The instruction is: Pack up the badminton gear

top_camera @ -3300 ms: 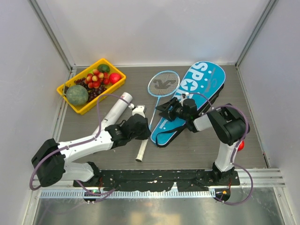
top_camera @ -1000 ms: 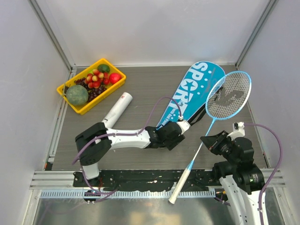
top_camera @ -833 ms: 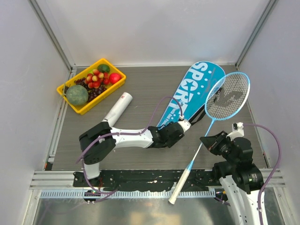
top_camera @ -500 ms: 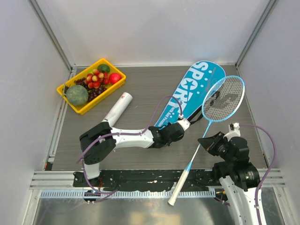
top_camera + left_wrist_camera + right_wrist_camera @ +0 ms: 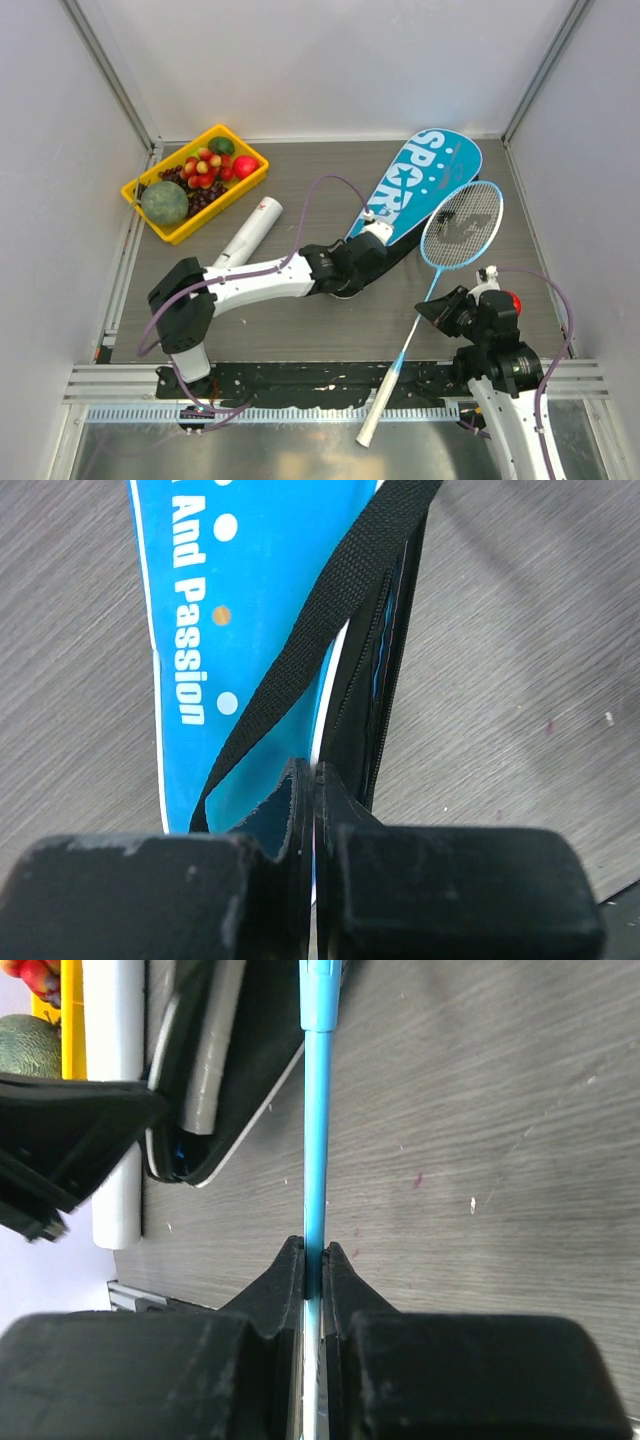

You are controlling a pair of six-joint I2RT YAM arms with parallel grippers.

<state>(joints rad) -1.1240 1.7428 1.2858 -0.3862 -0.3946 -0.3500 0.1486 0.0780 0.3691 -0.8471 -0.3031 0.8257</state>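
Yellow tray [image 5: 225, 200] of fruit at far left, outside the job. Just to its right, long white tube [image 5: 248, 235] lying flat on the table [image 5: 330, 322], untouched and not yet packed. Towards centre, left gripper [image 5: 365, 250] clamped tight on the near end of the blue racket bag [image 5: 420, 180], shown from the wrist as fingers [image 5: 290, 810] pinching the upper flap beside the open zip, black strap [image 5: 330, 610] trailing loose across the mouth. Inside the opening, from the right wrist view, a pale handle-like shape [image 5: 212, 1050], perhaps the other racket, too little visible to be sure. Further right, light-blue racket [image 5: 461, 225] held by its thin shaft [image 5: 318, 1110] in the right gripper [image 5: 440, 310], closed firmly round it, head over the bag's right edge, raised or resting hard to tell, white handle jutting back beyond the table's near edge. Red apple [image 5: 514, 303] just beside that wrist. No shuttlecocks in sight.

Likely trouble ahead: thin pinch on slack fabric, liable to slip free and let the mouth fall shut before entry of the head. Loose strap right across the way in, ready to catch the frame. Long lever on a narrow round shaft, apt to twist in the grip at any sideways knock against the bag wall. Left arm close beside the mouth, so a fair chance of a clip during the move in.
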